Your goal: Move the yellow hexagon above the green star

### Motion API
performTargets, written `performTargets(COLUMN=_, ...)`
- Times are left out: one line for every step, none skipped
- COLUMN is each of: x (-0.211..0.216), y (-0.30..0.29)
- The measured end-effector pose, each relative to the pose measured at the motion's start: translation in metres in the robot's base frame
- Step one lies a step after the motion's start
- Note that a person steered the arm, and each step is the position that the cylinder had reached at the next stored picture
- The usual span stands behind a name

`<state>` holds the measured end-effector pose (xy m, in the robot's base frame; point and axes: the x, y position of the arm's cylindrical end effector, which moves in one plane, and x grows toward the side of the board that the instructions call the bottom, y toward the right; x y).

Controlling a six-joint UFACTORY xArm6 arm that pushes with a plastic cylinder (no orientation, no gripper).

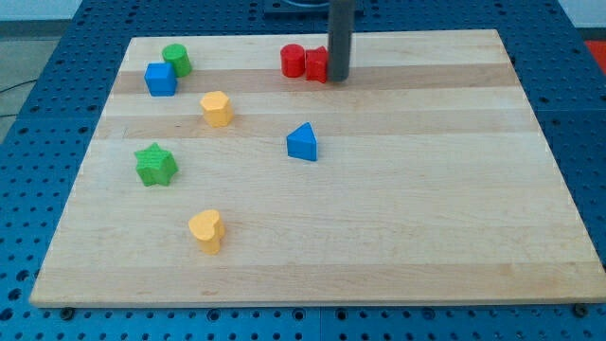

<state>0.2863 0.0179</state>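
The yellow hexagon (pixel 217 108) lies on the wooden board, up and to the right of the green star (pixel 155 165), which sits at the view's left. My tip (pixel 338 79) is near the view's top centre, touching or just beside the right-hand red block (pixel 317 64). It is far to the right of the yellow hexagon.
A red cylinder (pixel 293 61) sits left of the red block. A green cylinder (pixel 176 59) and a blue cube (pixel 160 80) sit at the top left. A blue triangle (pixel 303 142) is mid-board. A yellow heart (pixel 205 230) lies at the lower left. The board (pixel 426 208) rests on a blue perforated table.
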Motion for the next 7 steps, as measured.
performTargets(x=-0.014, y=-0.039)
performTargets(x=-0.022, y=-0.045)
performTargets(x=-0.022, y=-0.045)
performTargets(x=0.007, y=-0.044)
performTargets(x=0.062, y=-0.056)
performTargets(x=0.072, y=-0.1)
performTargets(x=0.072, y=-0.153)
